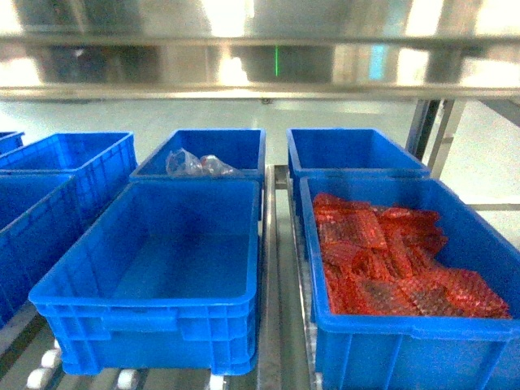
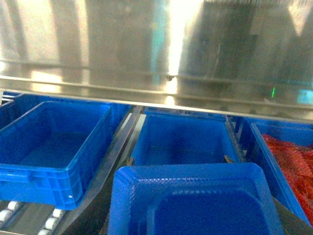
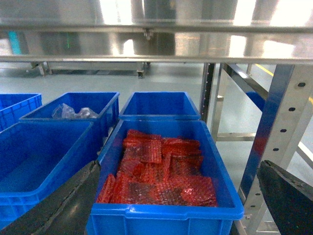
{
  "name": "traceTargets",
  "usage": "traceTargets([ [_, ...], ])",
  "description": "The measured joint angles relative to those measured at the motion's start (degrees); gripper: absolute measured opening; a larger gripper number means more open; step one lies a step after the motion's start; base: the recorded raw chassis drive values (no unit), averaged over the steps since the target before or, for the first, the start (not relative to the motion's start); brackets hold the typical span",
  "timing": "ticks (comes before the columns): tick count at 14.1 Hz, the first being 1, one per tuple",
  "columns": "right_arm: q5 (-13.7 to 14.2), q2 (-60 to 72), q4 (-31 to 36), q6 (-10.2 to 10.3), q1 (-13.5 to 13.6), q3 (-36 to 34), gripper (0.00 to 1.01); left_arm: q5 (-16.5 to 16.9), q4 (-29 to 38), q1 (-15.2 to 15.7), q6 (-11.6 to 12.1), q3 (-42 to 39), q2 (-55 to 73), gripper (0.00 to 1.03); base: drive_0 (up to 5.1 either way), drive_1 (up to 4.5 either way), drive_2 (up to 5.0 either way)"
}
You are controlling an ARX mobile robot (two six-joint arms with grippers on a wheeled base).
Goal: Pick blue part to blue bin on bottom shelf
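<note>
Head view, edges and clearance:
- The bottom shelf [image 1: 273, 325] carries two lanes of crates, parted by a centre rail. White rollers [image 1: 49, 363] show under the front left crate.
- The blue bin [image 1: 146, 333] sits front left. Its mouth is fully open upward and its floor is bare. Its right rim runs just beside the centre rail, and its rear rim stands close against the crate behind.
- The crate of red bagged pieces [image 1: 390, 357] sits front right, just across the rail.
- A steel upper shelf [image 1: 260, 69] hangs over the rear crates, with open room between its front edge and the crate rims.
- In the right wrist view a perforated upright post [image 3: 281, 122] stands just beside the red crate's right rim.

Counts:
- Seven blue crates are counted in the head view, three of them at the left and partly cut by the frame.
- One clear plastic bag [image 1: 199, 165] lies in the rear left crate.

Tools:
- The right tool [image 3: 178, 169] is seen spread wide and holding nothing.
- Of the left tool [image 2: 195, 223] only dark slivers show at the lower corners; it is closed on a blue part.
- A blue tray-like shape [image 2: 195, 196] fills the near foreground there.

The blue part is made out in the left wrist view.
</note>
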Motion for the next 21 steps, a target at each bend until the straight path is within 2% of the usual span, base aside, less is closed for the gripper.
traceTargets([
  [20,0.02,0.0,0.07,-0.02,0.0,0.0,0.98,0.11,0.11,0.0,0.0,-0.11,-0.07,0.43,0.0,0.0,0.0],
  [21,0.02,0.0,0.07,-0.02,0.0,0.0,0.98,0.11,-0.02,0.0,-0.02,-0.13,0.0,0.43,0.0,4.11,-4.1],
])
